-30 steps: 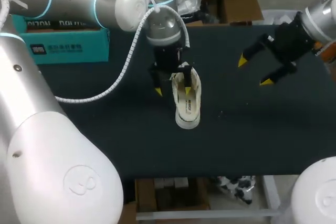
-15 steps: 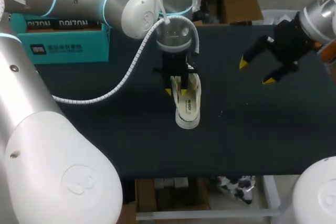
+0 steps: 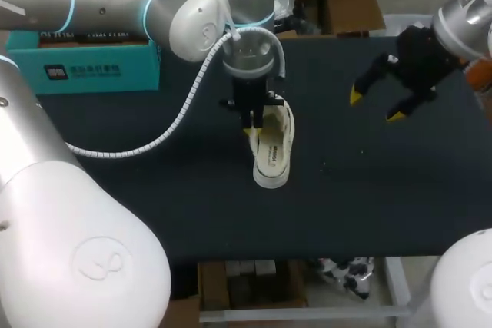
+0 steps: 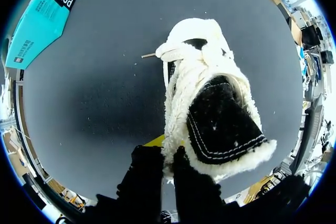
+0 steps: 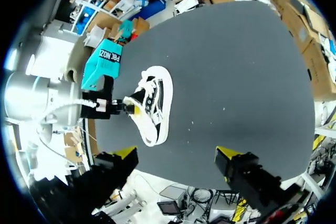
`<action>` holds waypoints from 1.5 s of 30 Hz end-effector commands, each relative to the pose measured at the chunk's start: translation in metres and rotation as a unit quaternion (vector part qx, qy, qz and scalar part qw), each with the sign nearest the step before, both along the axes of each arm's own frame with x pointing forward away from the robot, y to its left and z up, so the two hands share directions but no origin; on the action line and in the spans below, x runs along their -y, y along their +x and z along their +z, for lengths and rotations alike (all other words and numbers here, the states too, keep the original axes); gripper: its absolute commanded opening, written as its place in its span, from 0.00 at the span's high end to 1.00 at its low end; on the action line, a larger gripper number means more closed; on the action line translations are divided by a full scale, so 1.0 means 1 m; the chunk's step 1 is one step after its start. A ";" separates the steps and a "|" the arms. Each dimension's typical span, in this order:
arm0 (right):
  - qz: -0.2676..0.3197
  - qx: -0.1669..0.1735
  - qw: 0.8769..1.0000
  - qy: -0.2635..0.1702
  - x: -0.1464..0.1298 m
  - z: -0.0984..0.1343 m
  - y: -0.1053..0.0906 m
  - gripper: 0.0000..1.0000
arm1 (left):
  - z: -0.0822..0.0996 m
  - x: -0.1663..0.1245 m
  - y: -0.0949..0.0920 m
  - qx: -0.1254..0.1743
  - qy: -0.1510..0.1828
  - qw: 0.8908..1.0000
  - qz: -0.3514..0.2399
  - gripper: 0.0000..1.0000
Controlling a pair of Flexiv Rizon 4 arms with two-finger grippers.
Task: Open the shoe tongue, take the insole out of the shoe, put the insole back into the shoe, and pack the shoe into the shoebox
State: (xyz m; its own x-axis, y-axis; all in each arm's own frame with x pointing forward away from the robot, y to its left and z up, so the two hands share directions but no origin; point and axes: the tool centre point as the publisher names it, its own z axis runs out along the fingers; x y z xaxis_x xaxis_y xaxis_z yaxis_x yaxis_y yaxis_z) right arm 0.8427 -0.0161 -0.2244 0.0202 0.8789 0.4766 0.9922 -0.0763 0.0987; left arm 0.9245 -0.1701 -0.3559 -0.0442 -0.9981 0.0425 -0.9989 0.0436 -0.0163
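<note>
A white shoe (image 3: 270,151) with a fleecy lining lies mid-table, heel toward the front edge. In the left wrist view the shoe (image 4: 210,103) shows its laces, a black stitched part and a fluffy rim. My left gripper (image 3: 254,124) stands over the side of the shoe's opening. There the left gripper (image 4: 167,156) is shut on the fleecy rim at the shoe's side. My right gripper (image 3: 375,105) hangs open above the table, well right of the shoe, holding nothing. From the right gripper (image 5: 176,153) the shoe (image 5: 152,103) lies to the left. The teal shoebox (image 3: 92,63) sits at the back left.
The dark table (image 3: 369,190) has bare room to the right of and in front of the shoe. The left arm's white cable (image 3: 177,113) hangs over the table left of the shoe.
My left gripper has gone from wide open to shut on the shoe's fleecy rim, shifting slightly right at the side of the opening. The shoe nudged a little. The right gripper barely moved.
</note>
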 end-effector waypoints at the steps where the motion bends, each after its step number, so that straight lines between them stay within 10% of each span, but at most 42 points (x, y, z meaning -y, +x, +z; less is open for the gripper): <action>1: 0.029 0.009 1.000 0.001 0.007 0.004 -0.004 0.00 | -0.002 -0.002 0.001 0.010 -0.007 1.000 -0.006 1.00; 16: 0.165 0.060 0.977 -0.123 0.026 0.026 -0.016 0.00 | 0.028 -0.013 0.020 0.074 -0.043 0.979 -0.183 1.00; 30: 0.315 0.058 0.933 -0.164 0.051 0.034 -0.019 0.00 | 0.071 -0.021 0.038 0.127 -0.013 0.920 -0.371 1.00; 43: 0.307 0.024 0.938 -0.160 0.057 0.035 -0.020 0.00 | 0.127 -0.022 0.040 0.155 0.023 0.901 -0.405 1.00; 45: 0.371 0.060 0.908 -0.187 0.052 0.033 -0.022 0.00 | 0.135 -0.023 0.042 0.155 0.032 0.899 -0.408 1.00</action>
